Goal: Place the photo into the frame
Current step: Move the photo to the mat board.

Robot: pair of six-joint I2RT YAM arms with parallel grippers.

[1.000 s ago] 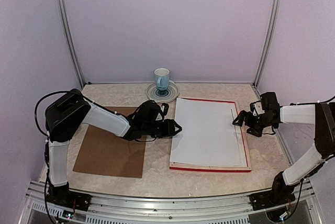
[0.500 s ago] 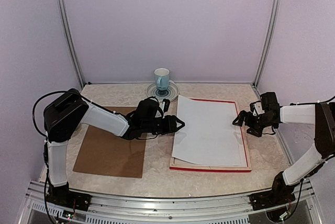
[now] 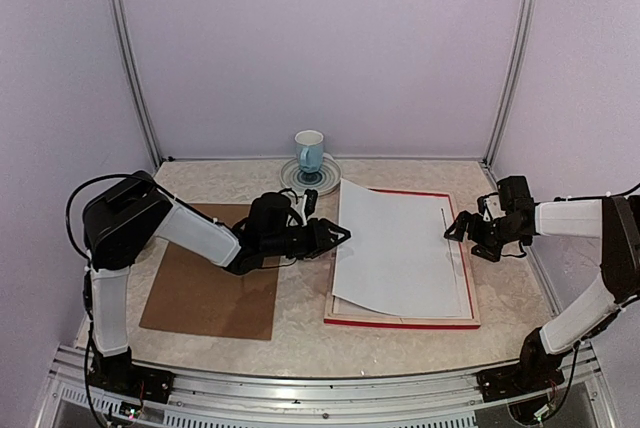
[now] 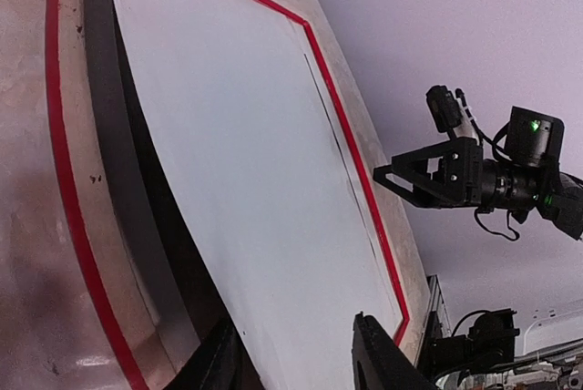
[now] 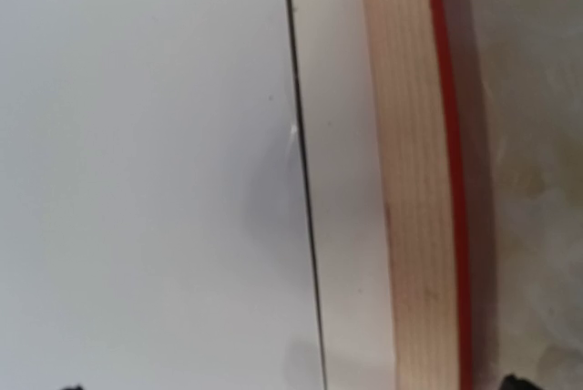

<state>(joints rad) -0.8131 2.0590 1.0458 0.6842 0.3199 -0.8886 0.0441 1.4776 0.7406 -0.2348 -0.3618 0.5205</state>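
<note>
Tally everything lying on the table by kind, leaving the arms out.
Photo: 1
Frame: 1
White sheet under the photo, only a strip showing: 1
Brown board: 1
Mug: 1
Saucer: 1
Total: 6

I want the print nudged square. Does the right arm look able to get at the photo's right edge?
Probably yes: the right fingers hover open at that side of the photo, with nothing between.
</note>
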